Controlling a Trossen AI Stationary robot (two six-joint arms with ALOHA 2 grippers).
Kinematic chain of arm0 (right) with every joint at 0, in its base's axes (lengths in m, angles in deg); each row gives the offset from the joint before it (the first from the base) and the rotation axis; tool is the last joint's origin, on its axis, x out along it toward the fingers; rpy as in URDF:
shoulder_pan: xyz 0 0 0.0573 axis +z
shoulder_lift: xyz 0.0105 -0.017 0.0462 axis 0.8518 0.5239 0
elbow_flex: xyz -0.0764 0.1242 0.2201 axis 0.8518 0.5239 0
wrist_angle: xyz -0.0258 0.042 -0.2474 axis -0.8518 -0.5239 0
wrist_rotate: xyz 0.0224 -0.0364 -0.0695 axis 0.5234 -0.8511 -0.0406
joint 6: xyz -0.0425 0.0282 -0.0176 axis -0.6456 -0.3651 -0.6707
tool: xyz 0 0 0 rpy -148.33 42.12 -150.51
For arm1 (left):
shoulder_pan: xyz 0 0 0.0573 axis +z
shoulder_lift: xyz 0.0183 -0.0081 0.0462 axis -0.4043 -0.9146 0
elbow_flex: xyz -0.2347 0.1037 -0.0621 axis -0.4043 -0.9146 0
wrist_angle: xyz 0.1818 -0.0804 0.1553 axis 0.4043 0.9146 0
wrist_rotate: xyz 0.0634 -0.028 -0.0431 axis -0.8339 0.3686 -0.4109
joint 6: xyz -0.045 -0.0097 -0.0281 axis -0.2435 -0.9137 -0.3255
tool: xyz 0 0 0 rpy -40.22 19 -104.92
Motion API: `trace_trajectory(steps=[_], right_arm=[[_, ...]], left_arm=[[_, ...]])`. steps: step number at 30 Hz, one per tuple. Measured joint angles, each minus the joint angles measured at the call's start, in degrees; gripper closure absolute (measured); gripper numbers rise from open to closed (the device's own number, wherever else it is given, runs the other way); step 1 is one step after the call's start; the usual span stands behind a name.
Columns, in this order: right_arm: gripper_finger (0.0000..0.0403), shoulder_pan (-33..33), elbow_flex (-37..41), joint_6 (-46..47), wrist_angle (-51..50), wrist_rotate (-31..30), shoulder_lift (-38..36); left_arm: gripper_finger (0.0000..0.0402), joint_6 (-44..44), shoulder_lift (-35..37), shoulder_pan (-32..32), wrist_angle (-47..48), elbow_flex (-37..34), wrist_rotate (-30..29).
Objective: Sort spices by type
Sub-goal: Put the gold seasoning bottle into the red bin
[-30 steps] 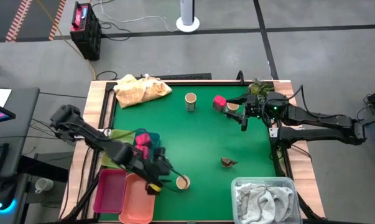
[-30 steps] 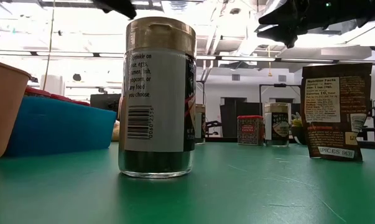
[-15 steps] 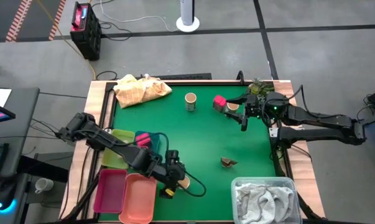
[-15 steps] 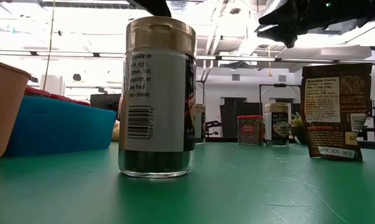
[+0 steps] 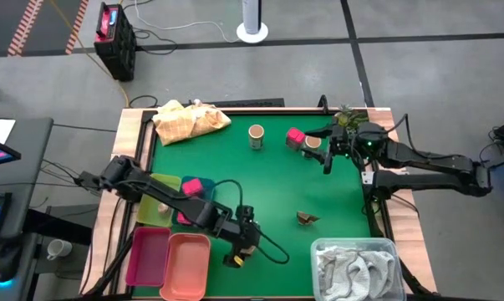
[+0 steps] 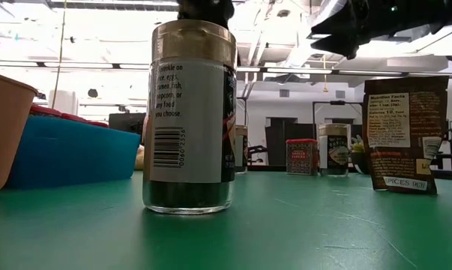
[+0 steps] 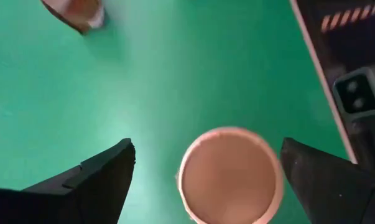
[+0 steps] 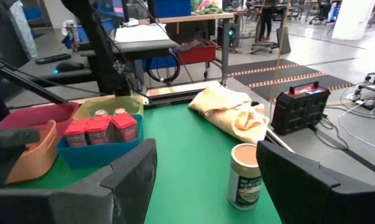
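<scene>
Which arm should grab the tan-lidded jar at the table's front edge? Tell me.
Left. The left gripper hangs directly above that tan-lidded jar, fingers open and straddling its lid. The right gripper waits at the far right side, beside the red packet, far from the jar.

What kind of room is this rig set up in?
Probably a robotics lab or workshop: beyond the green table the right wrist view shows workbenches, a concrete floor with striped hazard tape and a black equipment case with cables.
</scene>
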Motion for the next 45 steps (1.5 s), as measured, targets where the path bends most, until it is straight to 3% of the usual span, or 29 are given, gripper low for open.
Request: trace_trajectory(steps=[13, 22, 27, 30, 37, 42, 45], right_arm=[[0.01, -0.3, 0.0, 0.1, -0.4, 0.0, 0.0], [0.01, -0.3, 0.0, 0.2, -0.4, 0.0, 0.0], [0.01, -0.2, 0.0, 0.2, -0.5, 0.0, 0.0], [0.01, -0.2, 0.0, 0.2, -0.5, 0.0, 0.0], [0.01, -0.2, 0.0, 0.3, -0.9, 0.1, 0.0], [0.01, -0.1, 0.0, 0.3, -1.1, 0.1, 0.0], [0.01, 0.2, 0.0, 0.4, -1.1, 0.1, 0.0]], left_arm=[[0.0024, 0.1, -3.1, 0.0, -0.2, 0.0, 0.3], [0.0127, -1.2, -4.9, 0.1, -0.6, -0.1, 3.8], [0.0134, -1.2, -5.0, 0.1, -0.2, 0.0, 4.8], [0.0134, -1.5, -4.7, 0.2, 4.4, 1.8, 5.1], [0.0134, -7.6, -2.8, -0.8, 25.7, 13.5, 6.4], [0.0134, -14.8, 1.0, -4.8, 33.1, 14.2, 7.4], [0.0134, -21.2, 4.0, -7.9, 33.9, 13.3, 4.2]])
